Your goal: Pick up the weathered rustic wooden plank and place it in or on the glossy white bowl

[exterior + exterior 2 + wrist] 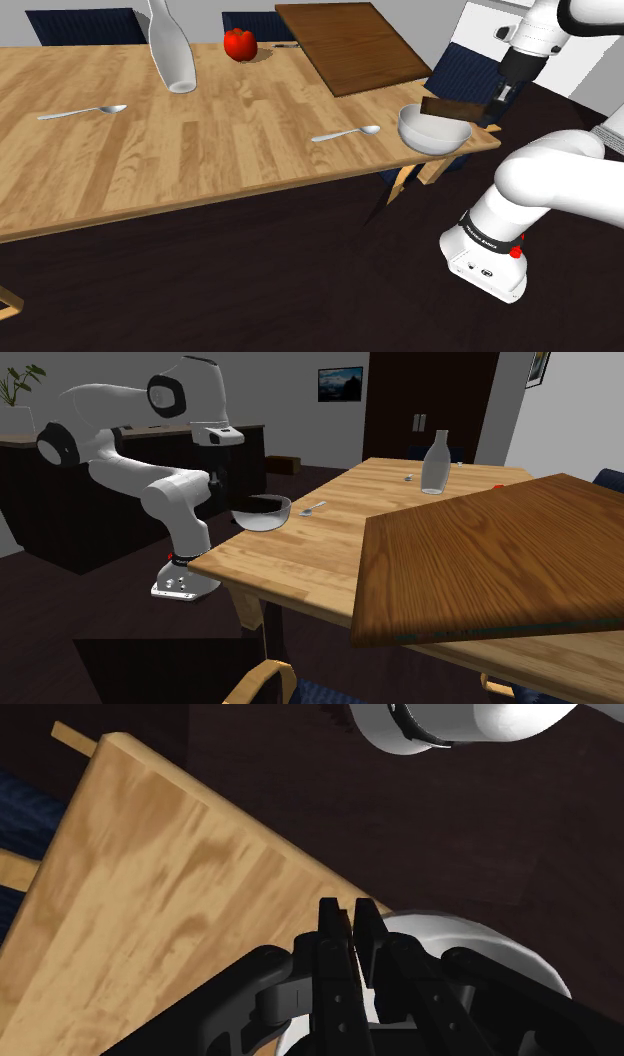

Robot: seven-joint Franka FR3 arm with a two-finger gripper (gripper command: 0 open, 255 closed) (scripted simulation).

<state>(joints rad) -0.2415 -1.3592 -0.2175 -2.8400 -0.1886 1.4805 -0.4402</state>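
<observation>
Well, the dark plank (443, 107) lies across the top of the white bowl (432, 135), which sits at the corner of the wooden table (200, 150) nearest the arm. From the second exterior view the plank (262, 502) shows as a dark strip over the bowl's (262, 520) rim.

The gripper (497, 105) hangs just beside the bowl, at the plank's outer end. I cannot tell whether it touches the wood. In the wrist view the gripper (345, 912) has its two black fingers (328, 919) drawn almost together, with only a sliver between them. Their tips are over the table's edge, and the bowl (490, 944) curves out from behind them.

Farther along the table, one spoon (345, 133) lies near the bowl and another spoon (82, 112) is well apart from it. A white bottle (172, 50) stands toward the far side, near a red fruit (239, 43). A large brown board (350, 45) sticks out past the far edge.
</observation>
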